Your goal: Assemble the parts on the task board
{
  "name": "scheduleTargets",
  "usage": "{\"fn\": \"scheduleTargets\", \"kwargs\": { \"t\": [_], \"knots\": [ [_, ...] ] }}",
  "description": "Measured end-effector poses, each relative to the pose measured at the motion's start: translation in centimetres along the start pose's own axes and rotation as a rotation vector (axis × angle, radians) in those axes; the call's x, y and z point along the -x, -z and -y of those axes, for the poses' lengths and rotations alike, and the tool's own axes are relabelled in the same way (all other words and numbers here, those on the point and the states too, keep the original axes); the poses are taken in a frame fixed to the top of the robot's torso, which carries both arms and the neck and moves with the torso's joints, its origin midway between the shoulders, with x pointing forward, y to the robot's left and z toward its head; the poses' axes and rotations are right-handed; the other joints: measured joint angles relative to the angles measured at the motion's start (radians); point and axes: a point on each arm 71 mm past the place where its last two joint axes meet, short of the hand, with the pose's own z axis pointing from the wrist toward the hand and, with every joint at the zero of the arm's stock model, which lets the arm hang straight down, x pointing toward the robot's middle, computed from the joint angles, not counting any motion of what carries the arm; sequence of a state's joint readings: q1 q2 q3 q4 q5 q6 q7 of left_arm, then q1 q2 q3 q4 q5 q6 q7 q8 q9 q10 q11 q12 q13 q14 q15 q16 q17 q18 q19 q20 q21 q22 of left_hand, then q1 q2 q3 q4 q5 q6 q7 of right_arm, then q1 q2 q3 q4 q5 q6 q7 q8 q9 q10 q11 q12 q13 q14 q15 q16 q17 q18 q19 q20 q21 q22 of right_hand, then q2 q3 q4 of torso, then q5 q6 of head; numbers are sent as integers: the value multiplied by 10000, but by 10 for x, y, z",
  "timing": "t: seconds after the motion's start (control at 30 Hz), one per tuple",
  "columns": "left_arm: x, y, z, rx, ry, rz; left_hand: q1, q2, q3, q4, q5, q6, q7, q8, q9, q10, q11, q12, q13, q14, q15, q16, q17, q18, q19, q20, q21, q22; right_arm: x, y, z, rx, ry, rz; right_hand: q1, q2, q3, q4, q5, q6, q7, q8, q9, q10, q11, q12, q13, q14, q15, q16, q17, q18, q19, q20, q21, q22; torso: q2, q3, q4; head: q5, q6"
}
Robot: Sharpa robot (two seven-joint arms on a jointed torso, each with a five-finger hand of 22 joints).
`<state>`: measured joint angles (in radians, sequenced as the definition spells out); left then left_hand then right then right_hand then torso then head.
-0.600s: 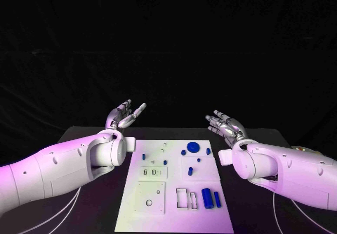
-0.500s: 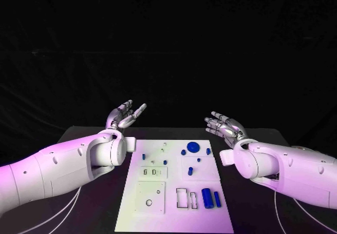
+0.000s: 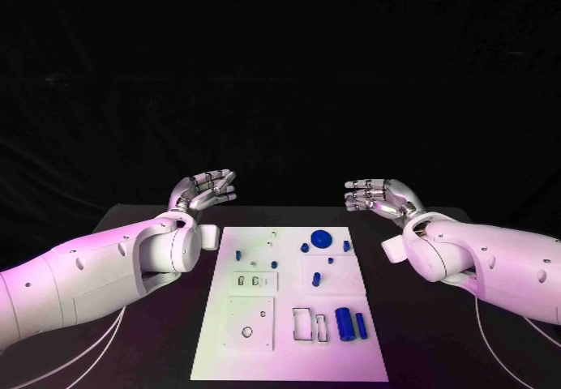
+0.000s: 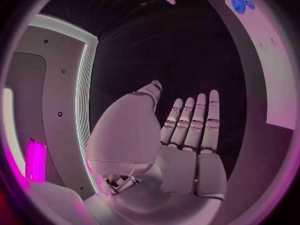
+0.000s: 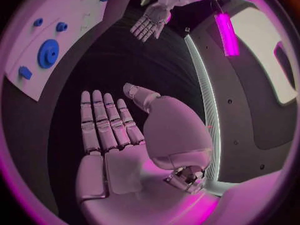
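Observation:
The white task board (image 3: 228, 348) lies lengthwise in the middle of the black table. Blue parts lie on it: a round disc (image 3: 320, 238) at the far end, small pieces (image 3: 272, 264) around the middle, and two cylinders (image 3: 345, 323) near the front right. My left hand (image 3: 203, 191) is raised beyond the board's far left corner, fingers apart and holding nothing. My right hand (image 3: 378, 197) is raised beyond the far right corner, also empty with its fingers slightly curled. The left wrist view shows the flat palm (image 4: 187, 135); the right wrist view shows the other palm (image 5: 106, 125) and the disc (image 5: 47, 53).
Rectangular and round recesses (image 3: 250, 322) are cut into the near half of the board. Black table surface (image 3: 421, 356) runs along both sides of the board. White cables (image 3: 105, 352) trail under my left arm.
Both hands have turned at the wrist and shifted slightly outward. The left hand has dropped a little. The parts on the board lie as before.

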<state>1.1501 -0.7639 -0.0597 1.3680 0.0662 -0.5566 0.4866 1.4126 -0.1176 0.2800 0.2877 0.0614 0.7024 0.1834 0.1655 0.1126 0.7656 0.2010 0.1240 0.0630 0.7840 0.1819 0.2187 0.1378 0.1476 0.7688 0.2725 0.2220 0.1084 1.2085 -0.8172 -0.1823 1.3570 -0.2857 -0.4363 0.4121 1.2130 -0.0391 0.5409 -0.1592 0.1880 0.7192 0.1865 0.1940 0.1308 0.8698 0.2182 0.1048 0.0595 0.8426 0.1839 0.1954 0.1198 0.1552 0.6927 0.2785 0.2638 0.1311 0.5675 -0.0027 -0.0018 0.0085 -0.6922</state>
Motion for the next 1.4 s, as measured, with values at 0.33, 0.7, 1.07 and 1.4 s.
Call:
{"fn": "scheduleTargets", "kwargs": {
  "t": [0.33, 0.7, 1.07, 1.4],
  "knots": [
    [1, 9, 8, -25, 126, -645, 394, -177, 611, -64, -36, 1648, 335, 588, 287, 2276, -340, 211, 43, 2106, -569, 865, 717, 151, 1679, -445, 835, 235, 1, -8, -22, 1326, 2969, -567, 165, -166, 207, -367, 0, 1345, 289, 184, 114, 1502, -297, -145, 20, 1555, -394, 235, 83, 149, 1079, -338, 1002, 465, 300, -56, 52, -27, 68],
    [-7, 29, 23, -94, 262, -1569, 365, -441, 832, 18, -35, 2255, 272, 820, 400, 3487, -526, 211, 83, 2971, -869, 1357, 1347, 149, 2374, -740, 1311, 377, -14, -19, -48, 2069, 5672, -1738, 74, -446, -76, -479, -46, 1979, 332, 261, 136, 2428, -659, -312, 47, 3251, -909, 844, 585, 150, 1867, -806, 2440, 1279, 712, -134, 121, -80, 155],
    [-23, 46, 42, -323, 314, -2499, 269, -537, 832, 18, -35, 2255, 272, 820, 401, 3505, -541, 211, 82, 3008, -906, 1416, 1484, 148, 2410, -776, 1351, 387, -49, -22, -65, 2790, 8785, -3170, -325, -968, -217, -265, -127, 2565, -117, 220, 264, 3357, -1222, -355, 127, 6207, -1769, 4415, 3742, 150, 3664, -1654, 5668, 3311, 1157, -292, 208, -209, 103],
    [-26, 49, 52, -439, 285, -2752, 269, -537, 832, 18, -35, 2255, 272, 820, 400, 3504, -540, 211, 82, 3008, -906, 1452, 1510, 260, 2410, -776, 1351, 386, -67, -24, -66, 2885, 10368, -3650, -373, -1234, 98, 50, -127, 2471, -25, 93, 468, 2907, -1044, -355, 174, 6207, -1653, 10296, 9198, -324, 5770, -1530, 9580, 8523, 1462, -388, 270, -260, 168]
  ]
}}
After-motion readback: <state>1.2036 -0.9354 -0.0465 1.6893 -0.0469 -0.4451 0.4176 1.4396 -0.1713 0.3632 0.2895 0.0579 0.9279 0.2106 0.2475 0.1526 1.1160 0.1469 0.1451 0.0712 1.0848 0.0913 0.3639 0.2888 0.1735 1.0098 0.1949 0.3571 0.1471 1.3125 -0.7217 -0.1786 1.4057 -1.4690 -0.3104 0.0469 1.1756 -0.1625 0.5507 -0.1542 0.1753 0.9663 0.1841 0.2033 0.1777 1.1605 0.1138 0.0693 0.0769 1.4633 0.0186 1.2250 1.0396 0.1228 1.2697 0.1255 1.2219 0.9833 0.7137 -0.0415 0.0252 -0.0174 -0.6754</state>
